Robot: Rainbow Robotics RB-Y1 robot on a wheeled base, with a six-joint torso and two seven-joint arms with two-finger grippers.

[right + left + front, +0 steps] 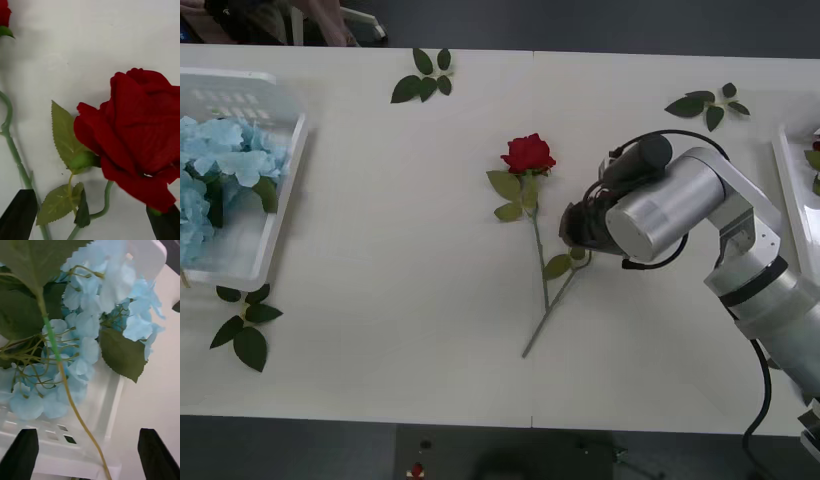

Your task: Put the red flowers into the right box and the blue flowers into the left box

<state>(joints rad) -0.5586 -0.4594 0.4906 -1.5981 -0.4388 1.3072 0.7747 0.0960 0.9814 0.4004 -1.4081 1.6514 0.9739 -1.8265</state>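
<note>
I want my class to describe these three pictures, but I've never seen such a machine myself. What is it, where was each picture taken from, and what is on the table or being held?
It is a two-armed robot. The wide picture looks down from above its arms at a table. The two tall pictures come from cameras on its wrists, with black fingers at the bottom corners. On the table lie a red rose and loose leaf sprigs. Blue flowers lie in the left box, and the right box is at the table's edge. The right gripper, open, is just over another rose. The left gripper, open, is over the blue flowers. Nothing is held.
</note>
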